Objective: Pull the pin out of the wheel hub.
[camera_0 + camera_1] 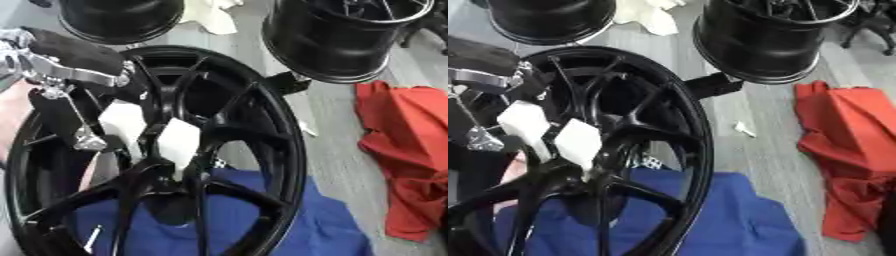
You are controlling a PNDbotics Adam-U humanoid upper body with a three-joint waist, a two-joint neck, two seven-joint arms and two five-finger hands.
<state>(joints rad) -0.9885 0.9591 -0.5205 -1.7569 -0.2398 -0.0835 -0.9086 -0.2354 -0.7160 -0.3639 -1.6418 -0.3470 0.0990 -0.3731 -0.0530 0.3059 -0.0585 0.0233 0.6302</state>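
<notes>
A large black spoked wheel hub (pixel 280 130) lies tilted on a blue cloth (pixel 324 225). My left hand (pixel 179 142), black with silver joints, comes in from the upper left and reaches over the spokes to a white-headed plug near the hub's centre (pixel 175 175). The plug is in plain view, and I cannot make out a pin at the centre. A thin silver stick (pixel 92 239) shows between the spokes at the lower left. My right hand shows in neither view.
Two more black wheel hubs stand at the back, one at the left (pixel 118 20) and one at the right (pixel 337 37). A red cloth (pixel 407 165) lies at the right, a pale cloth (pixel 214 15) at the back. A person's bare arm (pixel 10 117) shows at the left edge.
</notes>
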